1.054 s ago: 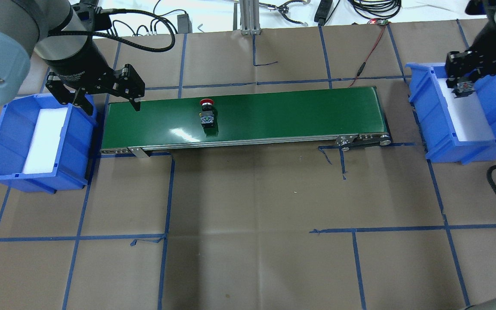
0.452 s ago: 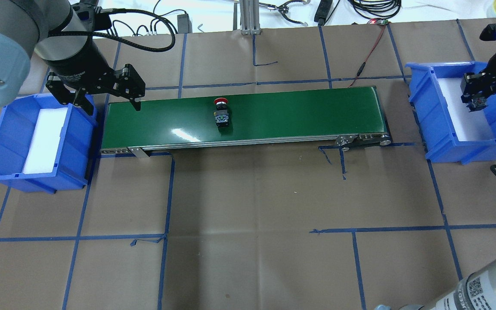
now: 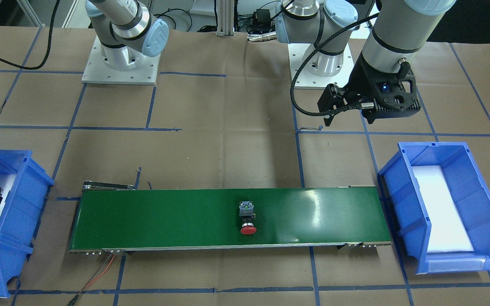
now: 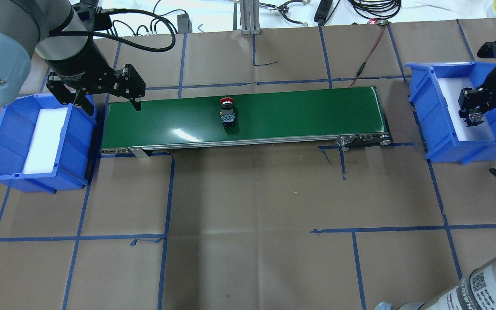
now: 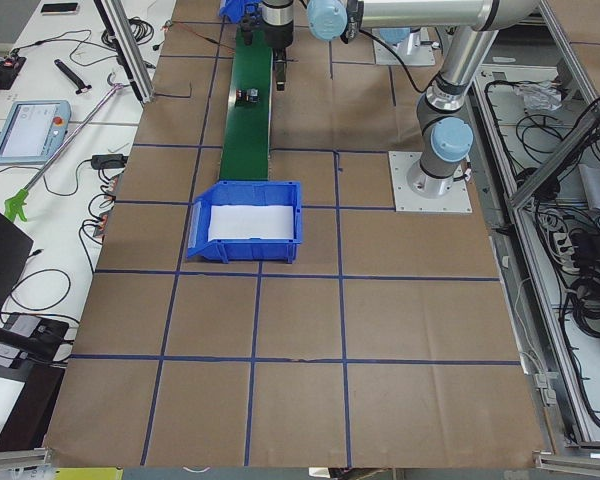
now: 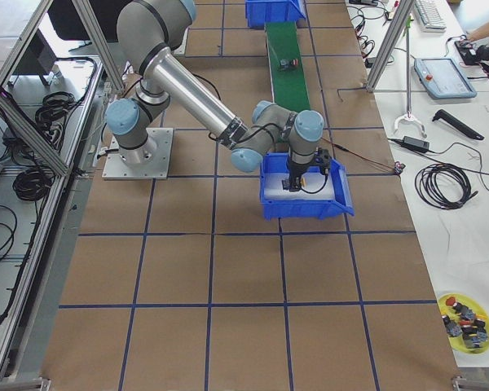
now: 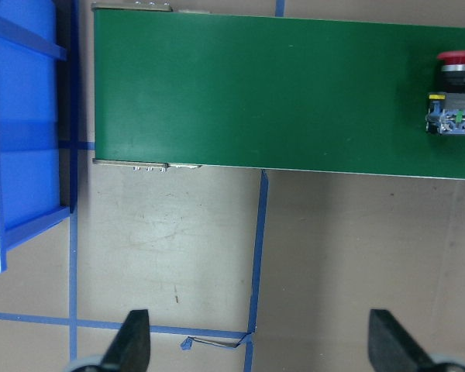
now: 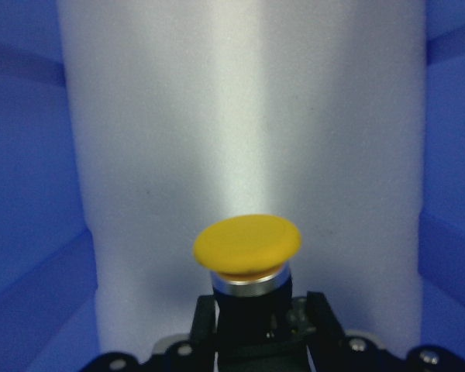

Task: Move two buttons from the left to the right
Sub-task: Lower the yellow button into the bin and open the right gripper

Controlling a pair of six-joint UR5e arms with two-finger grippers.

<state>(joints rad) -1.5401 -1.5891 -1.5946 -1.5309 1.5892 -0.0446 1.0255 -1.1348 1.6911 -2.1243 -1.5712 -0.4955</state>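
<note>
Button (image 4: 228, 113) across belt (image 4: 299, 110), cap (image 4: 227, 101) away from robot (image 3: 321, 59)

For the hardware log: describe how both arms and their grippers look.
Both arms are silver-grey tubes with light-blue joint caps: the left arm, the right arm. A black braided cable loops along the left one; the right carries a printed code label. The left gripper and right gripper are black, two-fingered.

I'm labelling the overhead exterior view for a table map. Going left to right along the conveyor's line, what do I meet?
Left blue bin → red button lying on the green belt → right blue bin.
</note>
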